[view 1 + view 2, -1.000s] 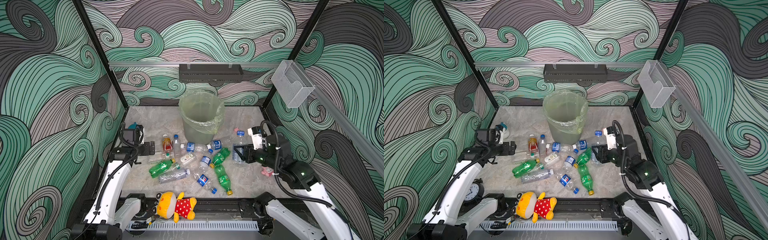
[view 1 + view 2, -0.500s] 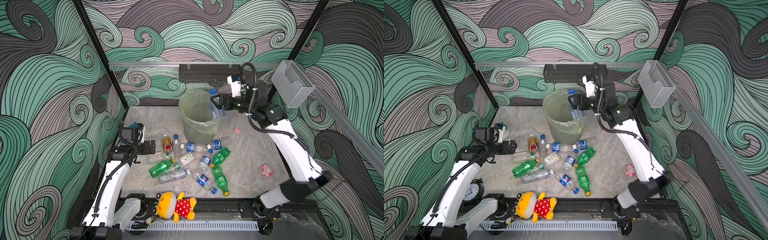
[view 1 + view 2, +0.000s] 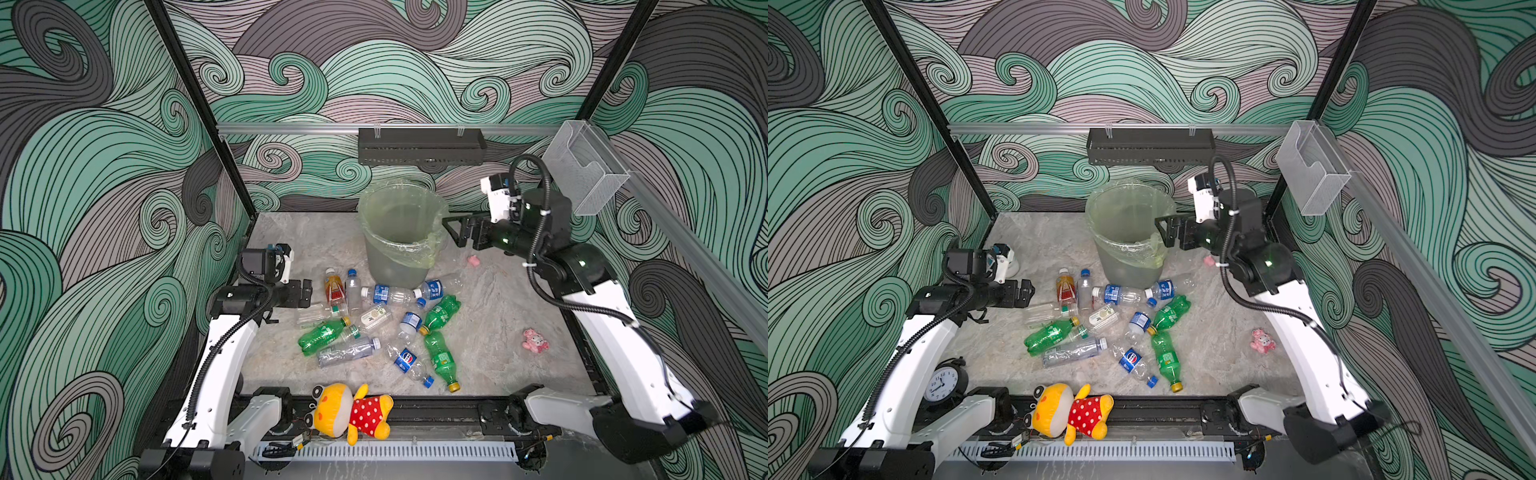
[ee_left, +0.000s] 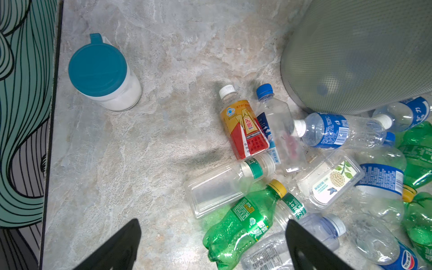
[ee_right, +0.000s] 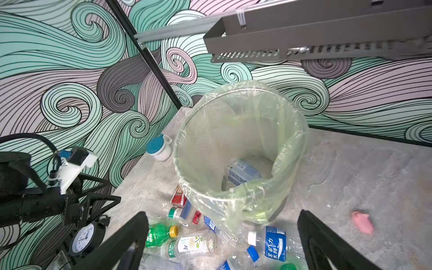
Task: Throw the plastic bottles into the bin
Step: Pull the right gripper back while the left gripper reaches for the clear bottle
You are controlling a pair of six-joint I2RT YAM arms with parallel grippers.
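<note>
Several plastic bottles [image 3: 374, 324] lie in a heap on the stone floor in front of the bin [image 3: 395, 266]: clear ones with blue labels, green ones [image 4: 243, 219], one orange-red [image 4: 244, 129]. The bin is a grey bucket lined with a yellow-green bag, and one blue-labelled bottle [image 5: 243, 174] lies at its bottom. My right gripper [image 3: 455, 230] hangs open and empty just right of the bin's rim, as the right wrist view [image 5: 222, 214] also shows. My left gripper [image 3: 306, 293] is open and empty, low at the heap's left edge, above the green bottle in the left wrist view [image 4: 211, 222].
A teal-lidded white cup [image 4: 102, 74] stands at the left wall. A yellow plush toy [image 3: 353, 411] lies at the front edge, a clock [image 3: 942, 382] under the left arm. Small pink toys [image 3: 535, 340] lie right. A wire-mesh wall box [image 3: 582, 174] and black shelf [image 3: 419, 145] hang above.
The right gripper lifted a bottle from the floor at the right, carried it over the bin, opened and drew back right. The bottle now lies in the bin. The left arm barely moved.
</note>
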